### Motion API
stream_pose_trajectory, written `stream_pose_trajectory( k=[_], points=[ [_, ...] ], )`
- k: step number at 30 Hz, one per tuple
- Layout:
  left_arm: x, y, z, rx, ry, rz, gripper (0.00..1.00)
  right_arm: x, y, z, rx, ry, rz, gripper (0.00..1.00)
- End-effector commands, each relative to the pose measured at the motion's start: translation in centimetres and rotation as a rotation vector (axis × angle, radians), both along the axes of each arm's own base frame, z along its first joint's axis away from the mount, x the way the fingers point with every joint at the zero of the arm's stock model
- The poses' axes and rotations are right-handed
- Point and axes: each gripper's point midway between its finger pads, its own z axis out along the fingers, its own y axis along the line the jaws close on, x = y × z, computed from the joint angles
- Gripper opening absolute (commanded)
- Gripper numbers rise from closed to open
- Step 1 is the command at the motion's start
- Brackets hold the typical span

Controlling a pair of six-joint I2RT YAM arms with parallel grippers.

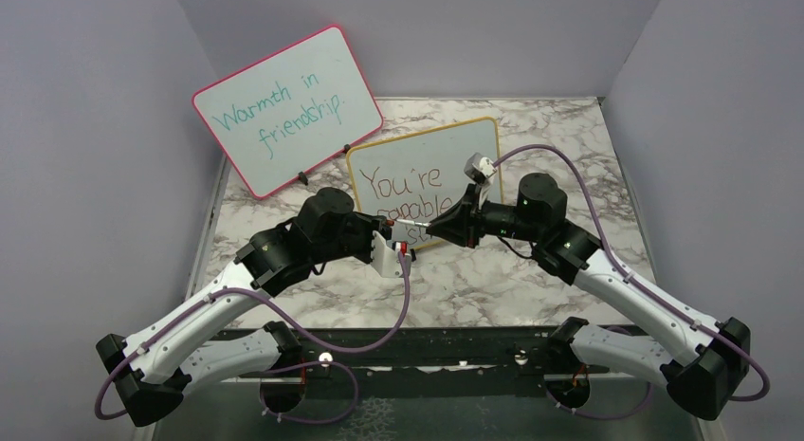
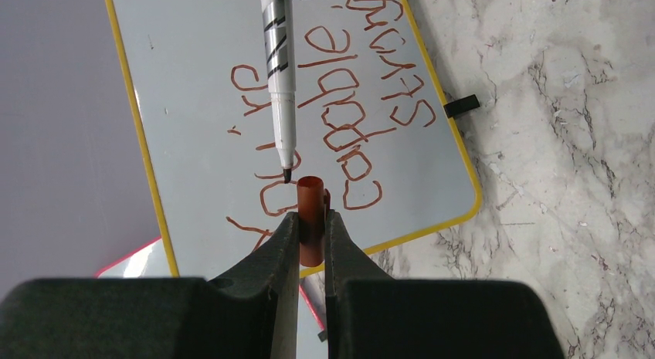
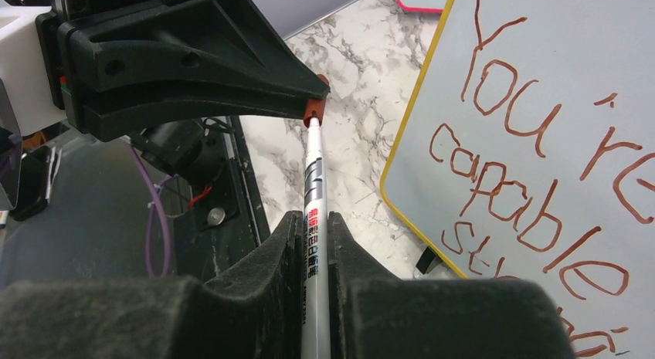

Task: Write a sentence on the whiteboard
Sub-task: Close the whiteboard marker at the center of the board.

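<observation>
Left gripper [image 2: 310, 220] – my fingers are closed on the red-brown cap [image 2: 310, 201], with its open mouth pointing away from me. Right gripper [image 3: 313, 220] – clamped on the barrel of the marker [image 3: 313, 170], tip forward. In the left wrist view the dark tip sits just beside the cap's mouth, slightly off to one side and not yet inside.

The whiteboard [image 1: 427, 147] stands propped on the table [image 1: 531, 280] just beyond both grippers, to the right of the pink board [image 1: 284, 109] and partly in front of it. The sentence [image 2: 332, 104] is on it in red-brown: "You're", "capable", "strong", one word per line.

Progress, as I judge it: the writing looks finished. What remains is recapping, which means bringing the tip into line with the mouth and pushing the two together. After that the marker may need to be put down.

Hidden or unclear:
- From above, my grippers cover the lower part of the board, so only the first line reads cleanly there.
- The right wrist view cuts off the last word and shows the marker's end meeting the cap, but I cannot tell from that angle whether it has gone in.
- The depth between tip and cap is hard to gauge from any view.
</observation>
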Motion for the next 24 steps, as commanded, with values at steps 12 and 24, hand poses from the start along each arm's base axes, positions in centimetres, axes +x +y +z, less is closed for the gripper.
stream_pose_trajectory(
  k=[12, 24],
  points=[
    [0.0, -0.1, 1.0, -0.01, -0.014, 0.0, 0.0, -0.3, -0.5, 0.4, -0.004, 0.004, -0.004, 0.01],
    [-0.1, -0.3, 1.1, -0.017, -0.006, -0.008, 0.0, -0.5, 0.0, 0.3, 0.004, 0.01, 0.028, 0.01]
  ],
)
